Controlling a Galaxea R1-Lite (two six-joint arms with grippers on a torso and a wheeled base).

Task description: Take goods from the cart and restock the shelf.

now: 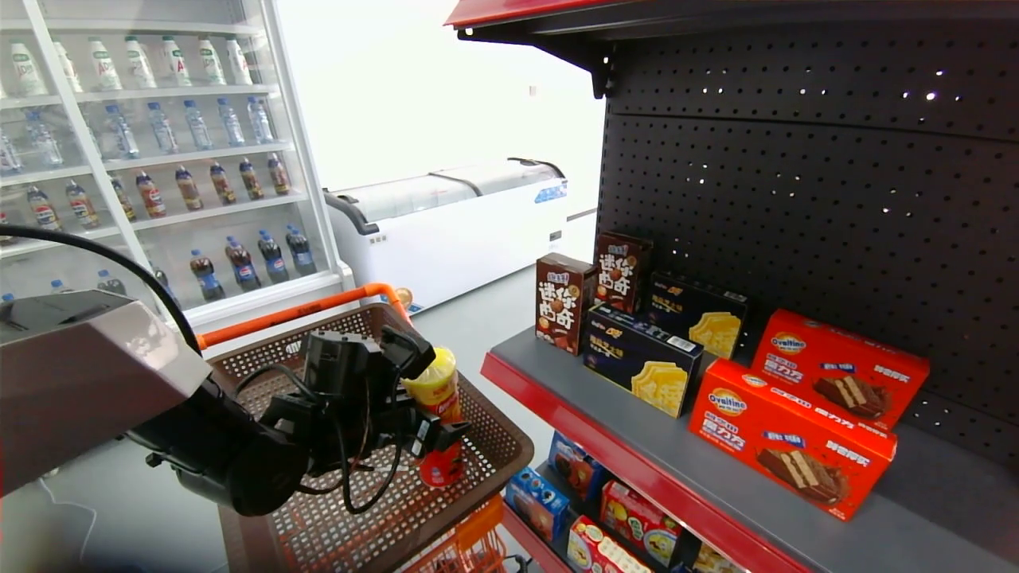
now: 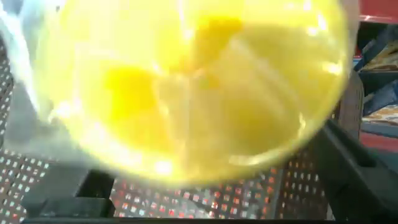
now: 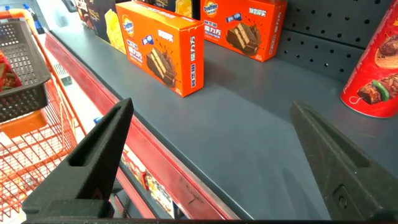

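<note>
Noted left end effector (image 1: 418, 390) open around yellow-lidded canister (image 1: 439, 394), upright at 7 o'clock in cart (image 1: 493, 430), to grip mid-body for a clean lift; base contact with mesh unclear. Noted right end effector (image 3: 211, 106) spread apart above bare shelf (image 1: 557, 374) at 4 o'clock.

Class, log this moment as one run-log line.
left jaws open around chip can in cart | right jaws open over shelf | stage: pickup

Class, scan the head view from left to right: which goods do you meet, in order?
Cooler bottles → canister → front brown box → front dark blue box → front orange box.
</note>
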